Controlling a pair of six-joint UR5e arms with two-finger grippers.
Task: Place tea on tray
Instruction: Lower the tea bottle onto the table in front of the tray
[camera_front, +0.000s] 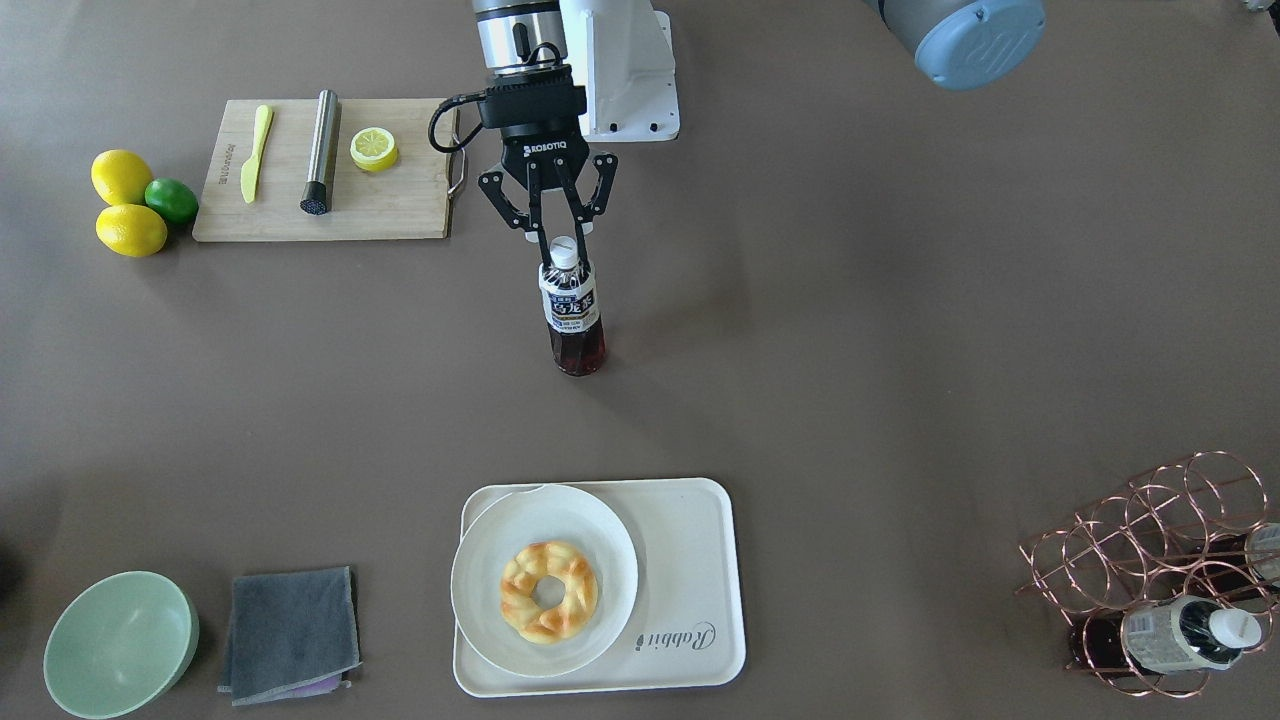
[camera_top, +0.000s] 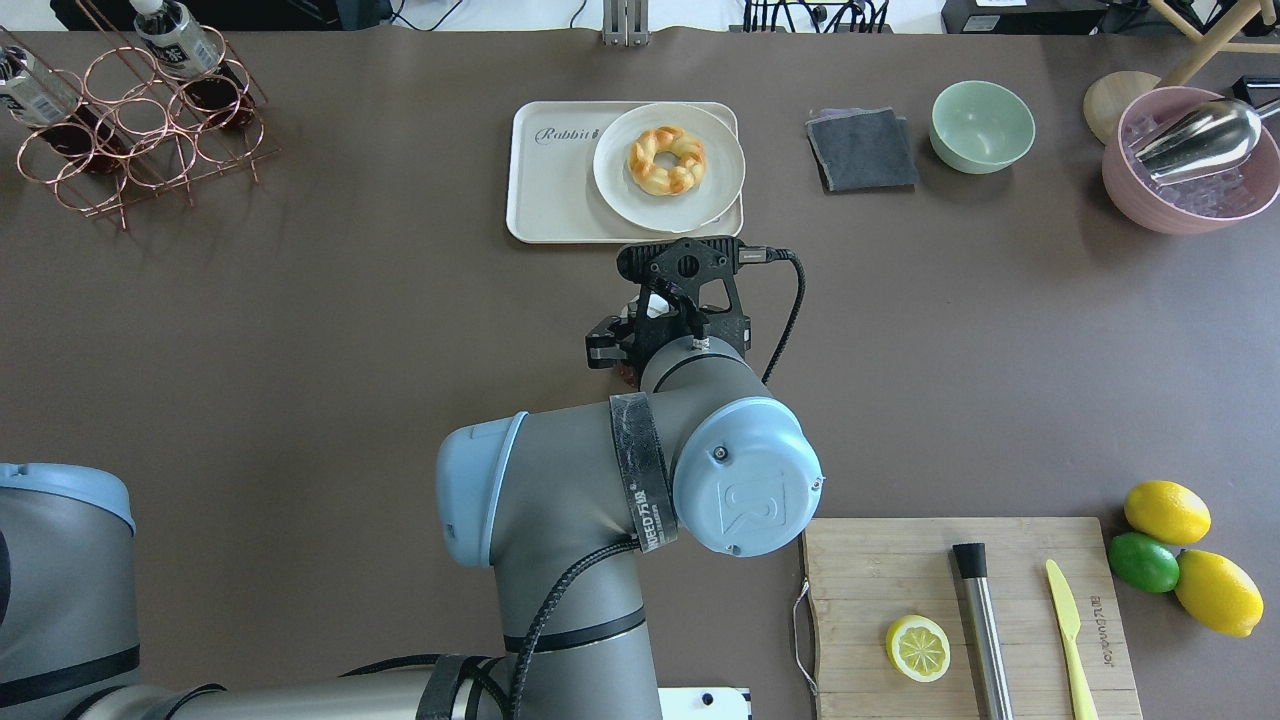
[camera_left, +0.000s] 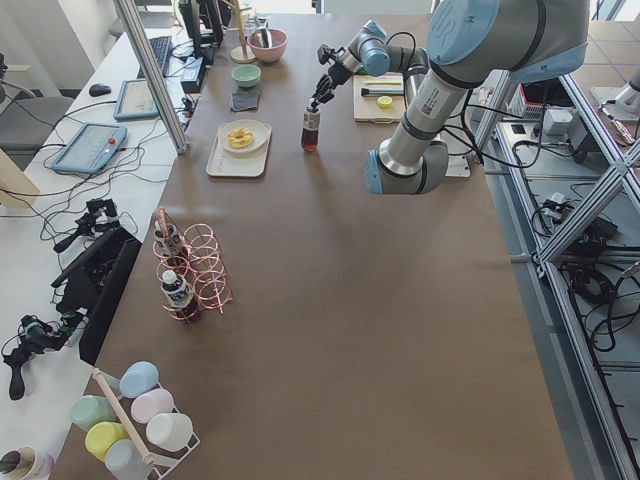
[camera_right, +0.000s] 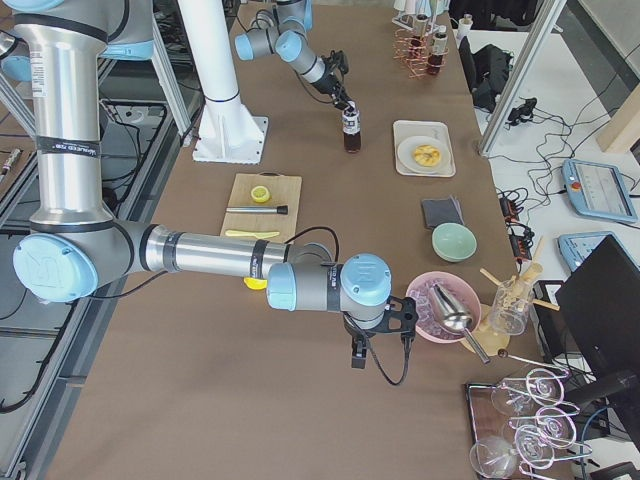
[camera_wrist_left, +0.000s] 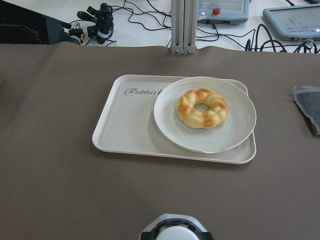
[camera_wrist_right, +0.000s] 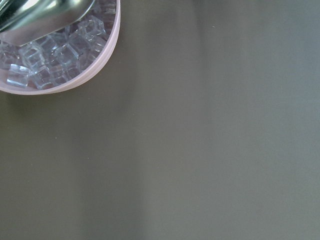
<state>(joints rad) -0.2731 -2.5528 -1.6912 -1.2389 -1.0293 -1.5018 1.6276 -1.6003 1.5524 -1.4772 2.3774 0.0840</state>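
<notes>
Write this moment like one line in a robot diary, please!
left fingers: shut on tea, at cap | tea: upright, not on tray | tray: plate with pastry on it

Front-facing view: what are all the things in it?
tea: one, reddish-brown; mid-table, upright.
tray: one, cream-white; bottom centre.
plate: one, white; on the tray.
bread ring: one, golden; on the plate.
cutting board: one, wooden; top left.
knife: one, yellow-green; on the board.
metal rod: one, silver; on the board.
lemon half: one, yellow; on the board.
lemons: two, yellow; left of the board.
lime: one, green; beside the lemons.
bowl: one, pale green; bottom left.
cloth: one, grey; beside the bowl.
wire rack: one, copper; bottom right.
rack bottles: two, dark; in the rack.
left gripper: one, black; closed on the tea's cap.
</notes>
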